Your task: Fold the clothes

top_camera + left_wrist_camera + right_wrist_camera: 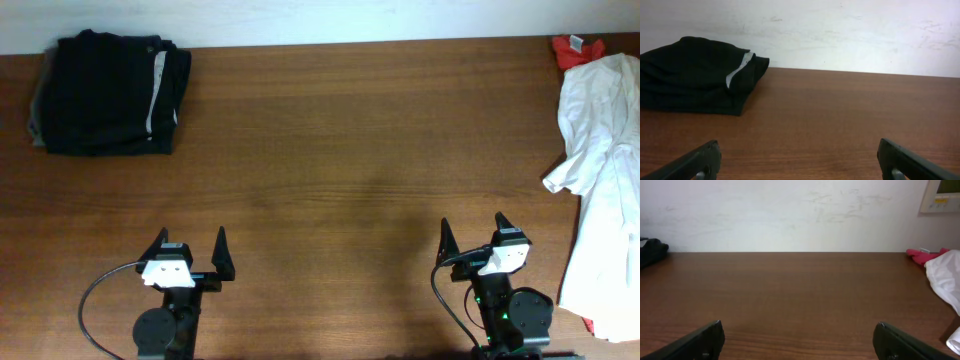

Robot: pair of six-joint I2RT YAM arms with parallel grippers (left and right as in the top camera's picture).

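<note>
Overhead: left gripper (190,242) & right gripper (473,228) both wide, empty. White T-shirt (600,150) crumpled at far right.
Left wrist: only the dark folded pile (695,75).
Right wrist: shirt at right edge. R arm should prob pinch a hem and drag it to centre first.

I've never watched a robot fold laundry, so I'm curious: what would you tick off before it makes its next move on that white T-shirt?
1. Left gripper open and empty: ok.
2. Right gripper open and empty: ok.
3. White T-shirt spread flat for folding: not ok, it lies crumpled at the table's right edge.
4. Bare table in the middle to spread it on: ok.
5. T-shirt free of the red garment at its far end: cannot tell.
6. Black folded pile out of the way: ok, it sits in the far left corner.
</note>
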